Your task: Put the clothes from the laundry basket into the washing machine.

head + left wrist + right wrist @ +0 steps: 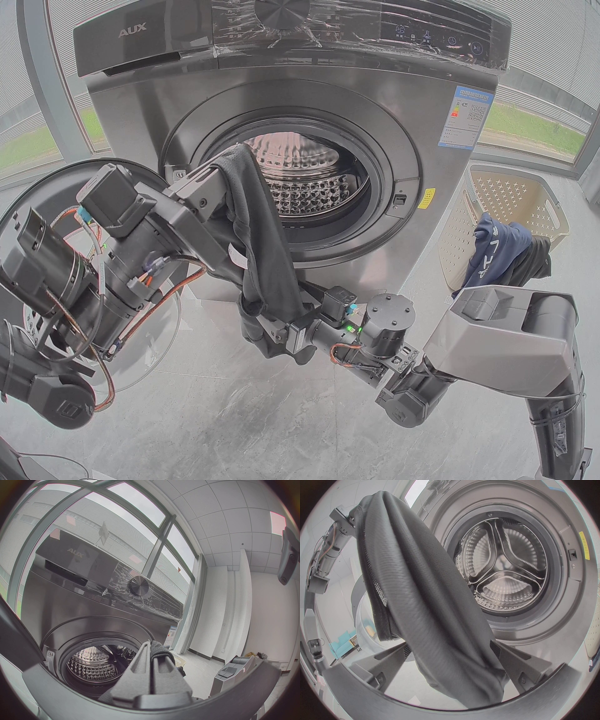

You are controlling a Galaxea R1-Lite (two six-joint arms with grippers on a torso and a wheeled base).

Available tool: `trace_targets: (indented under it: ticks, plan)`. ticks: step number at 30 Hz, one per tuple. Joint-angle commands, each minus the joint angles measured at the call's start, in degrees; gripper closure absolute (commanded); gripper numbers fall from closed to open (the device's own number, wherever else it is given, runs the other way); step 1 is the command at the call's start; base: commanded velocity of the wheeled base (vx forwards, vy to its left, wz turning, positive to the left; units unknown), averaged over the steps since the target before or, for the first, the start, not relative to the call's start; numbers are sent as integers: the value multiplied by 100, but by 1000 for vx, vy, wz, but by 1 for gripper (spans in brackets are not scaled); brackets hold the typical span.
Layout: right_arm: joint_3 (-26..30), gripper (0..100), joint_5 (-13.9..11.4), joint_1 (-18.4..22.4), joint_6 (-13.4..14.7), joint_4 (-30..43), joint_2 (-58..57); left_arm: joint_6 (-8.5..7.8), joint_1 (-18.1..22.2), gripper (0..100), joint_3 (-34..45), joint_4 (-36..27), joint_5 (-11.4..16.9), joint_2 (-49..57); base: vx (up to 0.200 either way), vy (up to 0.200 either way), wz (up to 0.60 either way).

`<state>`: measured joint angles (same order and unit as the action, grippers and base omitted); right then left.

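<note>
Left tool [217, 167] pinches the black garment [265, 250] up by the washing machine [400, 94]. Right tool [448, 645] sits spread around the hanging tail (not gripping), so I reckon it snags or flops outside.

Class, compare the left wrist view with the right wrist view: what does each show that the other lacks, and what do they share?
Left wrist view alone: the control dial. Right wrist view alone: the yellow sticker and the open right gripper. Both: the drum and the dark garment, pinched by the left gripper.
</note>
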<state>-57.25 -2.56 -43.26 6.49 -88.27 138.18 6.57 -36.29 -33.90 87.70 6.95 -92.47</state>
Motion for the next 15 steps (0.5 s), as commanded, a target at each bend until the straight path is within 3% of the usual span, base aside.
trace_targets:
  ticks: [1,9,10,15]
  plan:
    - [-463,0,-16,46,-7,29,324,2,-1,100,24,19,26,18,0,0,0]
    - [-770,0,-8,248,11,-15,622,28,-1,100,-20,28,35,62,0,0,0]
    - [-770,100,-8,248,11,-15,614,28,-1,100,-38,28,35,62,0,0,0]
    - [-762,100,1,275,28,-32,561,46,8,100,-2,19,8,53,0,0,0]
